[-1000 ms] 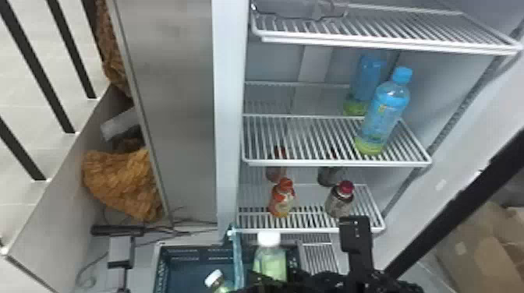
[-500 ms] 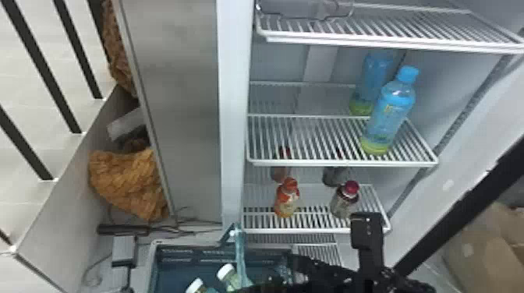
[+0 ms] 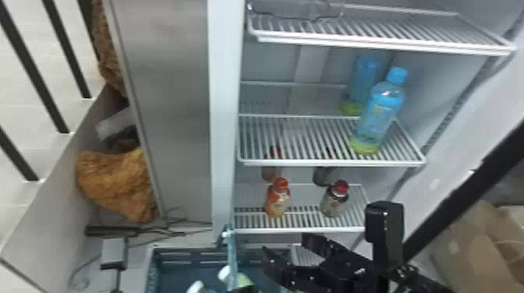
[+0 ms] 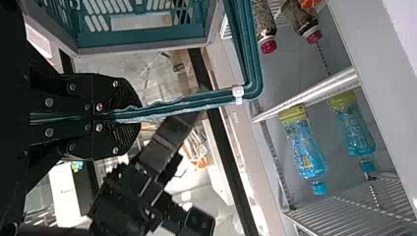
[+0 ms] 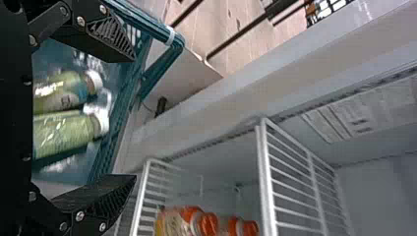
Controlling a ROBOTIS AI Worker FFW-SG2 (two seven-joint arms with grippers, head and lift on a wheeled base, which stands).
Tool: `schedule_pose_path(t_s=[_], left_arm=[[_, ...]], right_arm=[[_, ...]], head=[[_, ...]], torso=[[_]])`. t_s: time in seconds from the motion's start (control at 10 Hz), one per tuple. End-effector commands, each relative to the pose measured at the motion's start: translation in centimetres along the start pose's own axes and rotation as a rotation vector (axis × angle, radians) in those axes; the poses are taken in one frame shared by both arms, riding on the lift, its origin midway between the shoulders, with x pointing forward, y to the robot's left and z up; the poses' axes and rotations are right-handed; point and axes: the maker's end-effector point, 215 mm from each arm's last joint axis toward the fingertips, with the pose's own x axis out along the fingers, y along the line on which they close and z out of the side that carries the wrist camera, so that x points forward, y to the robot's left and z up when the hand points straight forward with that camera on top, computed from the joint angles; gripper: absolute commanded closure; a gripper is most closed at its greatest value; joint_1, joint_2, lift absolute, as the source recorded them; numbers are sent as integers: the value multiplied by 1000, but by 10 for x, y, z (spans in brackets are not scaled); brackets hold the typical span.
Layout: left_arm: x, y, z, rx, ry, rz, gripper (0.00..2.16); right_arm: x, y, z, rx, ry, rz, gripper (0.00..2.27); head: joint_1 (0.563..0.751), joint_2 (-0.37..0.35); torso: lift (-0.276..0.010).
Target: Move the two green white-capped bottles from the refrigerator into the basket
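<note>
Fingers (image 5: 109, 37) of right gripper (image 5: 135, 117) wide apart, empty; left gripper (image 4: 140, 117) pinched on teal plastic handle (image 4: 182, 103). Green white-capped plastic bottle (image 5: 56, 93) and its twin (image 5: 64, 133) in teal plastic basket (image 3: 187, 255). Placing looks done; next, probably back right arm off, clear of rim. Bottles' long axes near parallel, caps toward far left.

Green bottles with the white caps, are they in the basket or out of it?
In: the right wrist view shows one green bottle beside the other, inside the basket.
</note>
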Motion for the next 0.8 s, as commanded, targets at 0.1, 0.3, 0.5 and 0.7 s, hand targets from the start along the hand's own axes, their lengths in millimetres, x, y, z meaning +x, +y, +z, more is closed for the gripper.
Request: schedule_pose_path(t_s=[0.1,0.3,0.5,0.7], left_arm=[[0,0,-1,-1,3,0,1200],[0,1,-2,0,4,2,1200],[0,1,-2,0,4,2,1200],[0,1,0,1,-1,2,1200]], right_arm=[[-21,-11,12,-43,-32,-87,209],[-43,-16,41,-103,-117,-173,209],[-71,-9,90,-165,-289,-254,205],[-104,-10,135,-181,-505,-323,202]], head=[[695,-202],[695,-225],[695,-258],[695,-270]], torso=[[-4],[-4],[-4],[-4]])
